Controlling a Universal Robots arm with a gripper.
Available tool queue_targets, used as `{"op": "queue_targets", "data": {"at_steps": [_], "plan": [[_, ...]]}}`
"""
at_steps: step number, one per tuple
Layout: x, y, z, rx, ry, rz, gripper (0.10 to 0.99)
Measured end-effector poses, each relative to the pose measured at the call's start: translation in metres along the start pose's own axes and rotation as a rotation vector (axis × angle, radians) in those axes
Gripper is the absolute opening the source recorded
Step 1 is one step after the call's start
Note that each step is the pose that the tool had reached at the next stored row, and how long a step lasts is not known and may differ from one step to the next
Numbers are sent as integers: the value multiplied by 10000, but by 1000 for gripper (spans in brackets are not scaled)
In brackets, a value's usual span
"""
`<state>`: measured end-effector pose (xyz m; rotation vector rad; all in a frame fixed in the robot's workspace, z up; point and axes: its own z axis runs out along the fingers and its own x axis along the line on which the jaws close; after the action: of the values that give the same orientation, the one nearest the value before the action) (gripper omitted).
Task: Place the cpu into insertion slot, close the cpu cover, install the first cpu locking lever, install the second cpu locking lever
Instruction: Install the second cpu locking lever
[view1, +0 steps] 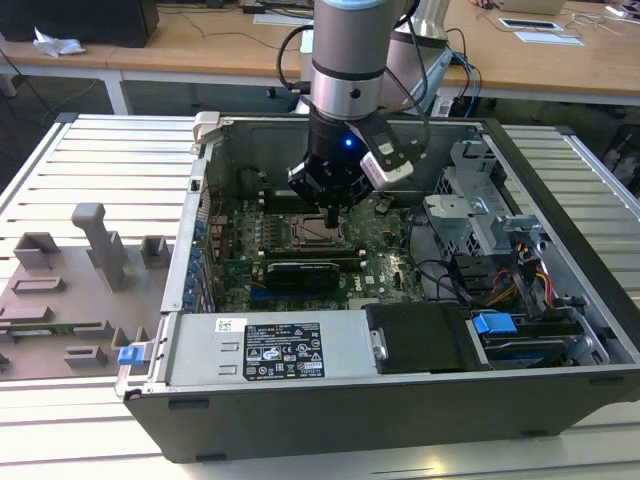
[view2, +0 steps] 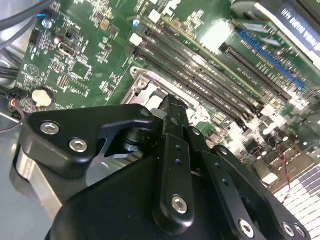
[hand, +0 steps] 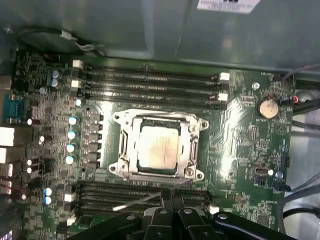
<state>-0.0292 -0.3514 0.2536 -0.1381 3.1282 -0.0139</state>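
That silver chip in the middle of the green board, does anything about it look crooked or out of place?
Nothing stands out. In the first wrist view the cpu lies flat and square inside the insertion slot, with the cpu cover down around it. The gripper sits just beside the socket.

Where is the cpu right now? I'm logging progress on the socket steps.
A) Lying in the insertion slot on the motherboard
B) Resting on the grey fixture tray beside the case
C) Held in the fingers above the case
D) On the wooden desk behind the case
A: in the first wrist view the silvery cpu lies flat inside the insertion slot, ringed by its metal frame.
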Motion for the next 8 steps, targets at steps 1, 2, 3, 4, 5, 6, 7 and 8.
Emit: {"op": "queue_targets", "data": {"at_steps": [1, 2, 3, 4, 5, 6, 7, 8], "plan": [[1, -13, 0, 0, 0, 0, 106], [3, -37, 0, 0, 0, 0, 106], [5, -58, 0, 1, 1, 0, 106], [8, -91, 1, 0, 0, -1, 106], [9, -106, 1, 0, 0, 0, 106], [10, -118, 2, 0, 0, 0, 106], [12, -136, 4, 0, 0, 0, 106], [13, -147, 9, 0, 0, 0, 106]]}}
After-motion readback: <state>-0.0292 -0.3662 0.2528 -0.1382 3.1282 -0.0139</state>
